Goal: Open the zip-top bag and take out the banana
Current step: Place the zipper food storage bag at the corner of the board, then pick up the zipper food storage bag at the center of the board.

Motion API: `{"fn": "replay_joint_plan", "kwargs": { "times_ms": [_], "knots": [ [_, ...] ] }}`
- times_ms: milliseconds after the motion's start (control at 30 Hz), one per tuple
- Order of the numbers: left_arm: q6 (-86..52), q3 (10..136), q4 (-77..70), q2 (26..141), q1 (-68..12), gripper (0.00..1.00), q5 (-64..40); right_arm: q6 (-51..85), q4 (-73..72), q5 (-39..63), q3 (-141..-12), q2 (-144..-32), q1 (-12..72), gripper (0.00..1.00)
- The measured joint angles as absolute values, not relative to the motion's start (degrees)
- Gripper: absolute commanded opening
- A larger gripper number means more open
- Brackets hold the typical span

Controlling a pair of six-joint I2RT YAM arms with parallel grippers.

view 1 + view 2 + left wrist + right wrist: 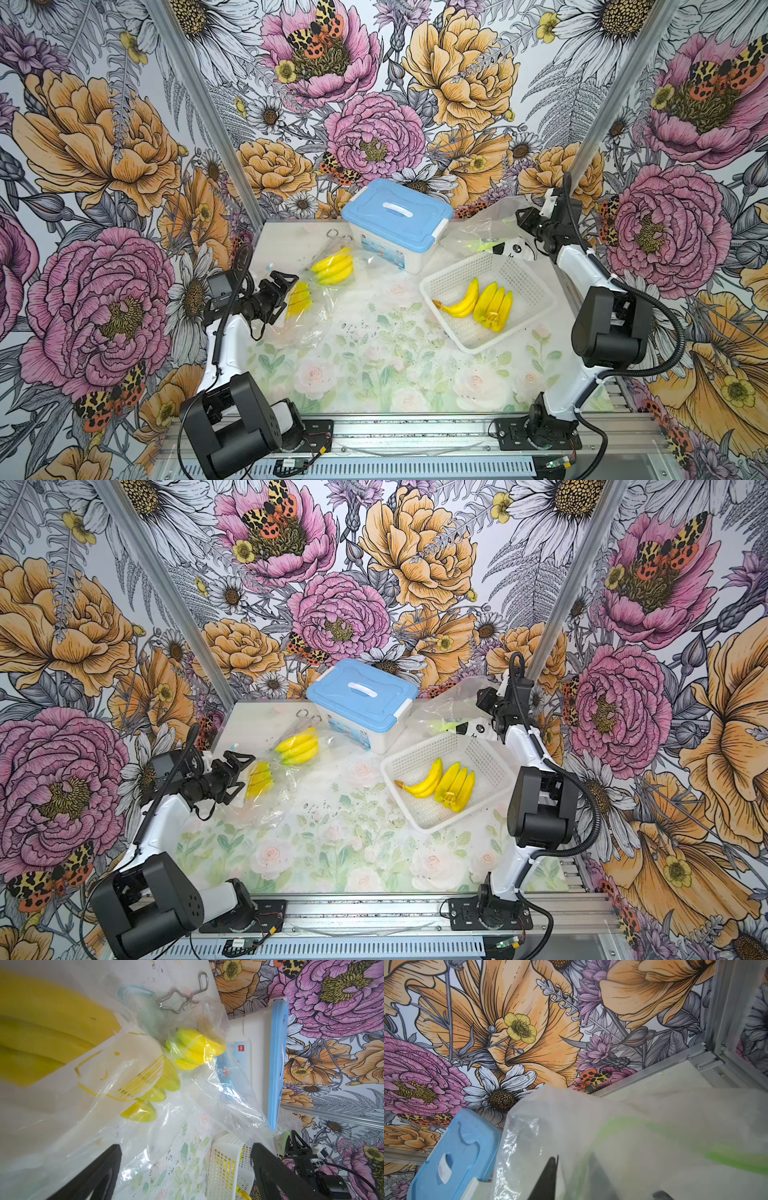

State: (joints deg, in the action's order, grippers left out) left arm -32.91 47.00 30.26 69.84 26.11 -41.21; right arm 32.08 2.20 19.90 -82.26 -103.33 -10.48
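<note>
The left claw [291, 293] hovers low at the left of the worktop [374, 374], jaws spread wide with nothing gripped. In the left wrist view its two fingers [104, 1167] stand well apart over crumpled clear film. The bag [309, 320] lies just past the fingertips, and the banana [299, 297], a small bunch, is inside it, right in front of the claw. In the wrist view the bunch fills the upper left. A second bagged bunch [333, 266] lies up and to the right, beside a blue-lidded box [397, 212]. At centre right a white basket [536, 299] holds loose bananas [492, 305]. The right claw [523, 219] sits in the upper right against an empty bag [482, 224]. Film partly hides its fingers, but they are slightly apart.
</note>
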Motion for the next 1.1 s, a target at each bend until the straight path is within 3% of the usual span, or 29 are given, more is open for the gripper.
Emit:
{"fn": "replay_joint_plan", "kwargs": {
  "times_ms": [267,467,567,833,1100],
  "knots": [
    [-30.7,47.8,32.6,70.9,23.9,0.99,-40.4,30.2,5.6,18.9,-80.1,-93.8,-10.5,0.99],
    [-29.7,49.0,33.8,71.0,19.3,0.99,-38.0,30.7,7.7,17.6,-73.6,-74.0,-9.6,0.99],
    [-29.4,50.5,34.4,71.4,14.8,0.99,-35.3,31.9,7.5,19.6,-70.1,-68.2,-4.8,0.99],
    [-28.9,59.0,35.3,79.3,2.2,0.99,-28.4,35.2,11.3,23.0,-57.1,-67.4,15.1,1.0],
    [-25.7,73.6,36.4,90.3,-10.5,0.99,-23.9,38.0,12.8,24.3,-55.8,-68.7,22.0,0.99]
  ]
}}
